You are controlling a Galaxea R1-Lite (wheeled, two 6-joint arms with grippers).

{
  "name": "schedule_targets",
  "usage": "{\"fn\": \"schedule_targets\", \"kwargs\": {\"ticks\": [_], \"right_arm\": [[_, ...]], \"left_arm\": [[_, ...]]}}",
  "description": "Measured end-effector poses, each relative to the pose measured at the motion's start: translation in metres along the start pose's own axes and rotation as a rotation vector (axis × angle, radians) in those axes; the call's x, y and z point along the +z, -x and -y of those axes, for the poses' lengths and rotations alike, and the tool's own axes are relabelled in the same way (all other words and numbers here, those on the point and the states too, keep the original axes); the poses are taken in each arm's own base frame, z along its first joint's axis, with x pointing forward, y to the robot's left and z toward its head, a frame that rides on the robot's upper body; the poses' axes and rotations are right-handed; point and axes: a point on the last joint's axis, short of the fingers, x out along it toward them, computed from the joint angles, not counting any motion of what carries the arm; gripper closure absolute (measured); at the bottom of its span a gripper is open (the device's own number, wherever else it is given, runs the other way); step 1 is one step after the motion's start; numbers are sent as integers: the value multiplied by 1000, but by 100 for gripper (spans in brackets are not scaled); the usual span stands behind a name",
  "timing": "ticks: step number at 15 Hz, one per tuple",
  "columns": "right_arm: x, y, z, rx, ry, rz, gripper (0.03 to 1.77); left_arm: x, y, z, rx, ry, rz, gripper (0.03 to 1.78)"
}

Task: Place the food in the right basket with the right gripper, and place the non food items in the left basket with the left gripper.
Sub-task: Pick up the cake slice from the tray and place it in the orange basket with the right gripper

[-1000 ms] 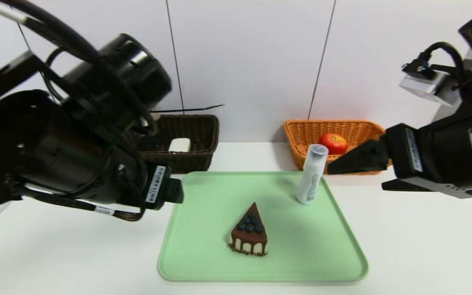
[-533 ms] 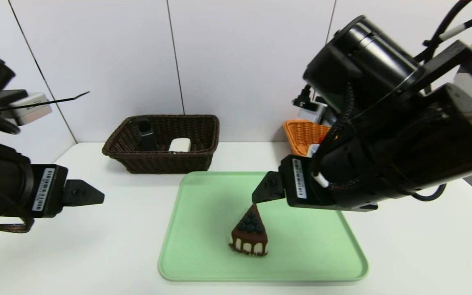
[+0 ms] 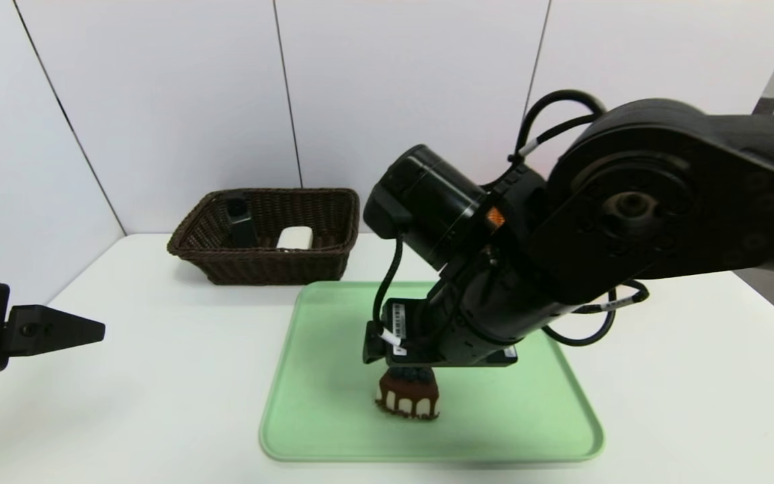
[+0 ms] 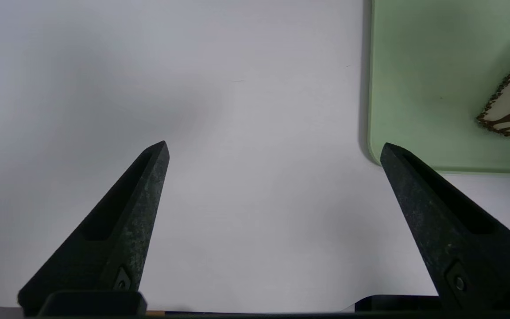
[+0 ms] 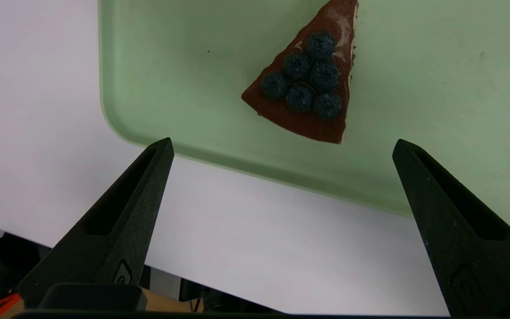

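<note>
Right gripper [image 5: 281,146], jaws spread wide and empty, hangs over the cake slice [image 3: 407,398] at the centre of the green tray [image 3: 333,430]; the all-black arm hides the right basket and anything at the tray's far right in the head view. White desk [image 3: 158,403] carries the tray in the middle and the left basket [image 3: 266,262], dark brown wicker, at far left. Inside that basket stand the black pump bottle [image 3: 240,222] and, just beside it, the white soap bar [image 3: 294,237]. Left gripper [image 4: 272,146], also spread wide and empty, is parked at the near left over bare desk, well apart from the tray.

Risk, as judged: the slice is a wedge, so closing across its slanted sides could squeeze it out toward the wide end; pads descending on the blueberries [image 5: 303,75] could tip or skid it across the smooth tray.
</note>
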Motion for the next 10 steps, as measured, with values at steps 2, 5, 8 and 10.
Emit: {"fn": "schedule_targets", "kwargs": {"ticks": [2,5,8,10], "right_arm": [[2,-18,-6,-21,-31,-18,9],[6,-43,-9,-70,-77,-57,9],[10,-62,-8,-126,-102,-62,9],[11,-72,-6,-148,-108,-69,9]], "left_arm": [[-3,4,-3,-2,3,9,12],[-7,6,-6,-3,4,11,12],[-11,6,-7,0,-6,6,12],[-12,6,-7,-1,-9,7,12]]}}
